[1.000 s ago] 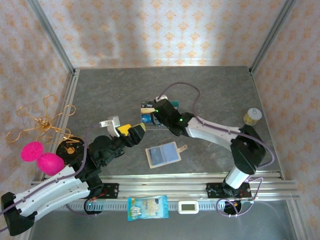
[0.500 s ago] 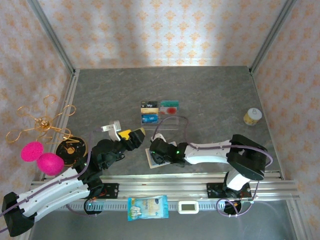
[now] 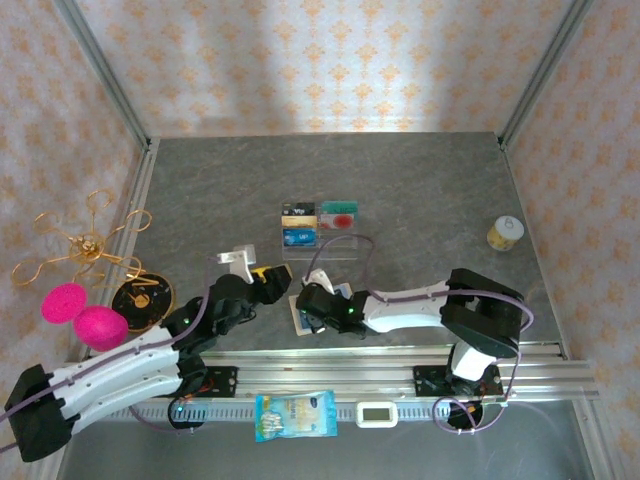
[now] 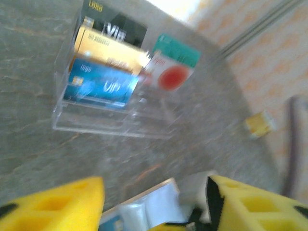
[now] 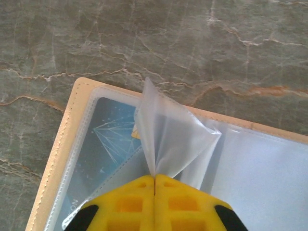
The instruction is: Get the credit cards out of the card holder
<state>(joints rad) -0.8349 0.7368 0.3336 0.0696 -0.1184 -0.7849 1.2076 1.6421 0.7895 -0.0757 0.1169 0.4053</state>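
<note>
The card holder lies open on the table, tan rim up and clear pockets showing. My right gripper is shut on a clear pocket leaf, pinched up into a fold. A blue credit card sits in the pocket under it. From above, the right gripper covers most of the card holder. My left gripper hovers just left of it, jaws apart. In the blurred left wrist view the left gripper straddles the holder's corner.
A clear acrylic rack behind the holder carries black, gold, blue, teal and red cards. A small jar stands at right. A black disc, pink balls and gold wire lie left; a snack bag lies at the front rail.
The right arm came back from the rack to the card holder and shut on a clear pocket leaf. The left gripper moved down and its jaws narrowed.
</note>
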